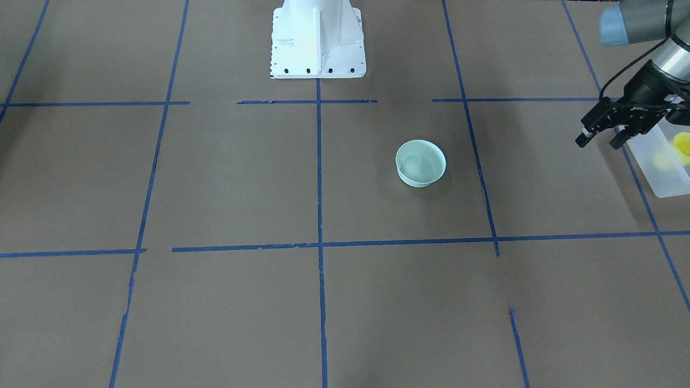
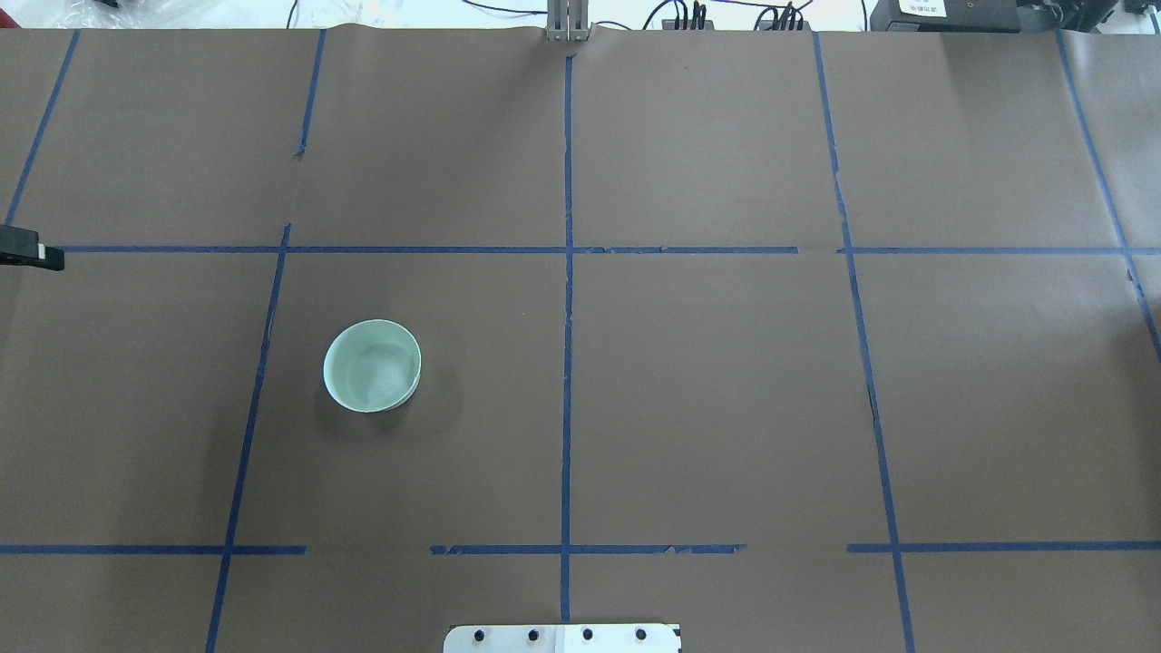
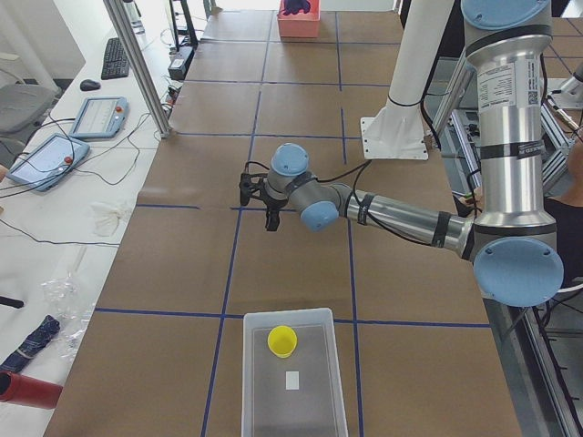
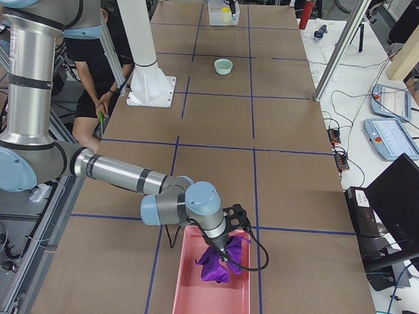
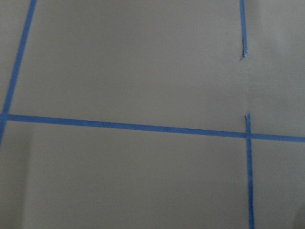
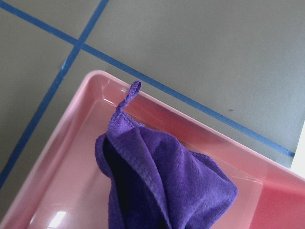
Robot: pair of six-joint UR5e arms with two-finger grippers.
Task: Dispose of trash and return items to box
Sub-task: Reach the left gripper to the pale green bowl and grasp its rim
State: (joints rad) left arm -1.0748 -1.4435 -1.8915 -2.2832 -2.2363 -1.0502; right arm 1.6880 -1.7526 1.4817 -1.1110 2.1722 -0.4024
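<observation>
The pale mint-green bowl (image 1: 420, 163) stands upright and empty on the brown table, also seen in the overhead view (image 2: 372, 365) and the exterior right view (image 4: 223, 66). The yellow cup (image 1: 683, 146) sits inside the frosted-white box (image 1: 660, 164), as the exterior left view also shows for the cup (image 3: 281, 340) and the box (image 3: 294, 382). My left gripper (image 1: 599, 141) is open and empty, hovering beside the box's near wall, well apart from the bowl. My right gripper (image 4: 226, 245) holds a purple cloth (image 6: 152, 181) above a pink tray (image 6: 66, 162); its jaws are hidden.
The white robot base (image 1: 317, 40) stands at the table's robot side. Blue tape lines (image 2: 568, 299) divide the brown surface. The pink tray (image 4: 213, 288) is at the robot's right end and the box at the left end. An operator (image 4: 98, 72) sits behind the robot.
</observation>
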